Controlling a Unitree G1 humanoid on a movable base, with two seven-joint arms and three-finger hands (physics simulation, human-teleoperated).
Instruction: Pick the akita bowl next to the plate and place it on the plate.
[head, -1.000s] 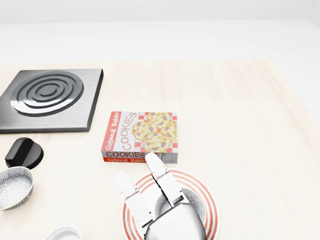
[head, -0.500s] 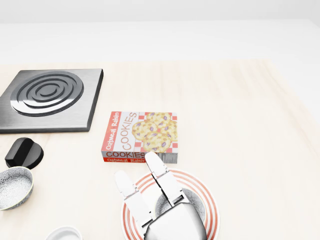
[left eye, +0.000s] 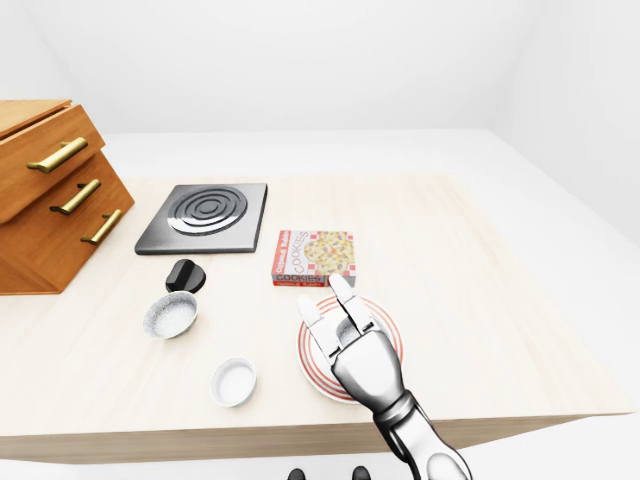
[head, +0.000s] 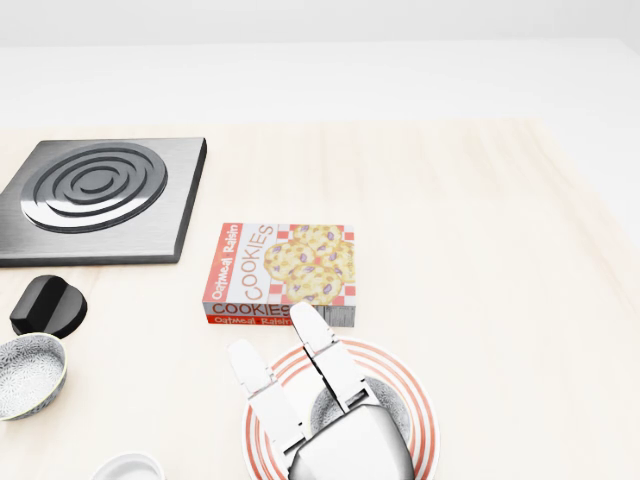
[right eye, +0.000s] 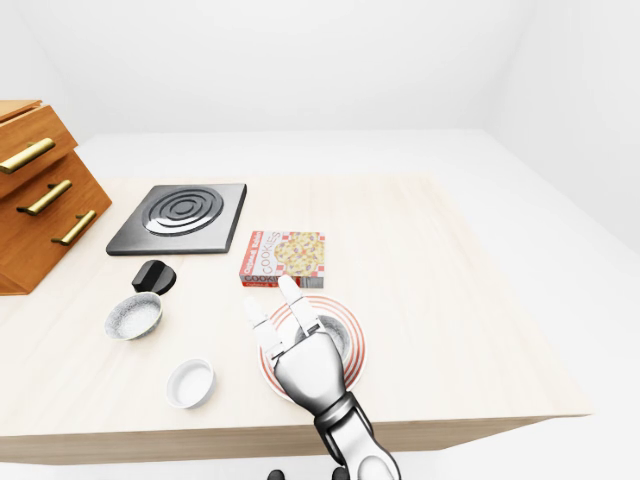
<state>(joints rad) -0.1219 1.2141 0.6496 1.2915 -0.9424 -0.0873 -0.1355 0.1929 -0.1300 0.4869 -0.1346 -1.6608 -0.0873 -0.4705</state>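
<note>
- The right robot hand (head: 328, 415) had barely moved over the last second. Its fingers (head: 310, 335) had crept slightly toward the top left of the head view. Nothing else had shifted, and the camera had held steady.
- The fingers were spread and stretched out flat, gripping nothing. The left robot hand was not in view.
- The grey speckled akita bowl (head: 390, 408) sat at the middle of the white plate with red rings (head: 424, 400), mostly hidden under the palm. Whether the palm touched it could not be told.
- Judgement: the bowl looked placed and released. What remained was to lift the hand clear without knocking the bowl.
- The plate lay near the tabletop edge at the bottom of the left-eye view, just below the red-and-white oatmeal raisin cookie box (head: 285, 272).
- The pale wooden tabletop (head: 480, 250) also carried a square dark metal burner plate (head: 100, 195), a black knob-like piece (head: 48, 305), a second grey speckled bowl (head: 28, 372) and a small white ramekin (left eye: 233, 381).
- A brown wooden drawer cabinet with brass handles (left eye: 50, 200) stood at the left edge.
- The room was plain white, with no other furnishings in view.
</note>
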